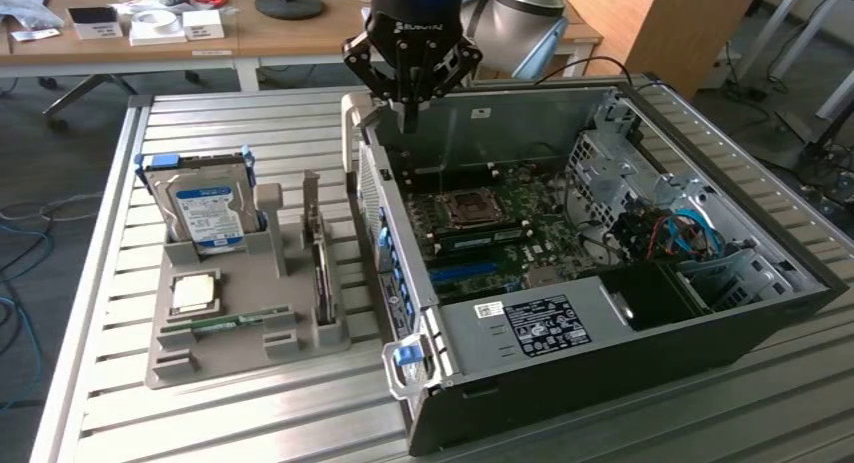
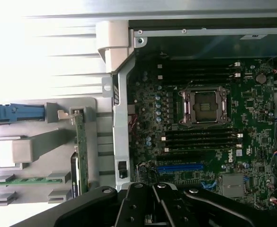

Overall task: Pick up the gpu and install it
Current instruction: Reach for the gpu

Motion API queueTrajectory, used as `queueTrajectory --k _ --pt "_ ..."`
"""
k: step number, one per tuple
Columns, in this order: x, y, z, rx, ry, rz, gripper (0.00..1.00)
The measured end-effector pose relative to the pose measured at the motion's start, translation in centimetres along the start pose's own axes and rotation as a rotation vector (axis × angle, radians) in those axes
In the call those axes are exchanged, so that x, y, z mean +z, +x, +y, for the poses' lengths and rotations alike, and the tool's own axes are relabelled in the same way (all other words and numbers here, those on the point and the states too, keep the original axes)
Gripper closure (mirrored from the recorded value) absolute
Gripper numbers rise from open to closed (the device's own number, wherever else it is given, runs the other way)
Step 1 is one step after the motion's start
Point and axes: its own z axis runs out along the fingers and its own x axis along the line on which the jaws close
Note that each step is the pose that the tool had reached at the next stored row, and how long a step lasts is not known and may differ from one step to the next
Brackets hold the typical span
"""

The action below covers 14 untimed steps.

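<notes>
The gpu is a thin dark card standing on its long edge in a slot of the grey holder, on the exterior view's left of the open computer case. In the wrist view the gpu shows edge-on as a narrow green strip. My gripper hangs above the case's left side, well away from the card, shut with nothing between its fingers. Its dark fingers sit together over the motherboard.
The holder also carries an upright silver hard drive, a square processor chip and a green RAM stick. The case's grey side frame stands between holder and motherboard. Cables crowd the case's right side.
</notes>
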Motion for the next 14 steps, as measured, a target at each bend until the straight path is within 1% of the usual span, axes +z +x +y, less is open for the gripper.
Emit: queueTrajectory --k 14 --pt "-0.04 1.5 -0.11 0.0 -0.0011 -0.001 0.89"
